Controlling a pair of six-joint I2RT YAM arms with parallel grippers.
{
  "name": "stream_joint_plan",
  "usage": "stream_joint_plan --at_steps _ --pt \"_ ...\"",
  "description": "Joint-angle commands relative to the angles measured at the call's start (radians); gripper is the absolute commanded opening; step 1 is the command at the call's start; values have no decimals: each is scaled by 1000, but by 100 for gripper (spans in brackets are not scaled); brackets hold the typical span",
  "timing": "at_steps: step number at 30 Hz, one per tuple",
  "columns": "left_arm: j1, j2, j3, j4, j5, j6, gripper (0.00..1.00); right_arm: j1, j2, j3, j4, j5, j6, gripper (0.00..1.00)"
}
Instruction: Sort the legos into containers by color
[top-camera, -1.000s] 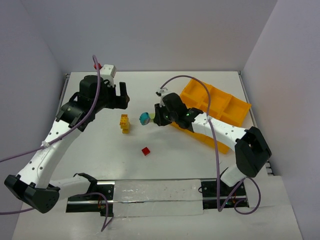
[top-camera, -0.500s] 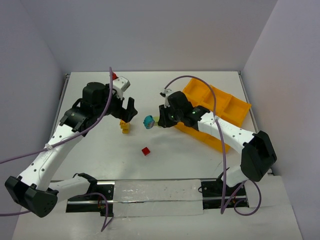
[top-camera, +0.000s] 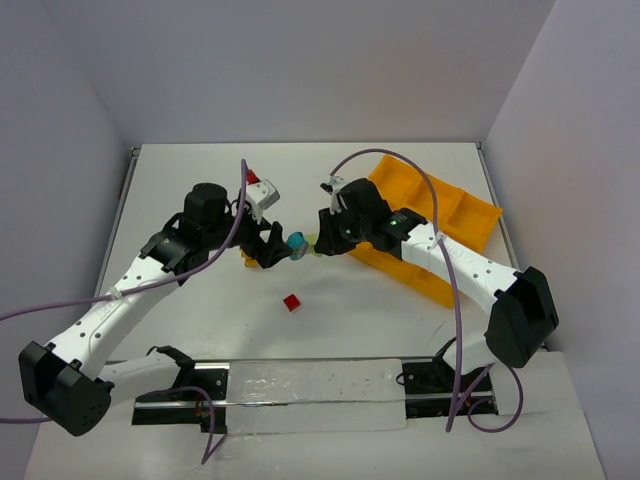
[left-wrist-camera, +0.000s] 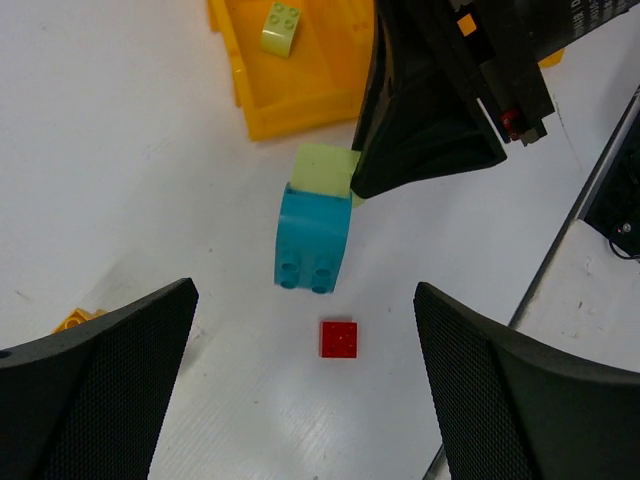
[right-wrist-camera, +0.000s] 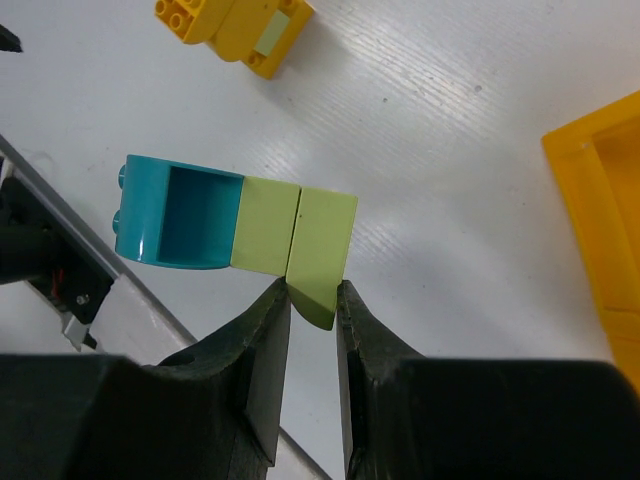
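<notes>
Left gripper (left-wrist-camera: 303, 290) spread wide, right gripper (right-wrist-camera: 313, 295) clamped.

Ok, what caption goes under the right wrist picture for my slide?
Right hand pinching the green end of a green-and-teal lego stack.

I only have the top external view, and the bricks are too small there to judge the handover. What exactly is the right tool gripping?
Observer: The right tool pinches only the stack's light green end. The teal brick sticks out free.
Operator: Is the left tool shut on the teal one?
Observer: No. The left tool is wide open, approaching the teal brick without touching it.
Operator: Any green in the tray?
Observer: Yes, one light green brick lies in a tray compartment.
</notes>
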Motion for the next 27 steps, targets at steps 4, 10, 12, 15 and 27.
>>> stream_joint_plan --at_steps 4,10,12,15,27 --pt "-72 18 10 83 -17 46 96 -6 -50 62 4 -72 -12 0" --pt "-84 33 -6 107 -53 41 95 -6 -64 60 6 -93 -12 0" --pt "-86 35 -12 122 -56 35 94 -6 -68 57 6 -95 -13 0" --pt "-87 39 -15 132 -47 25 92 -6 -74 53 6 -97 -13 0" --pt "-98 70 -41 162 -41 -3 78 -8 -87 45 20 -89 -1 0"
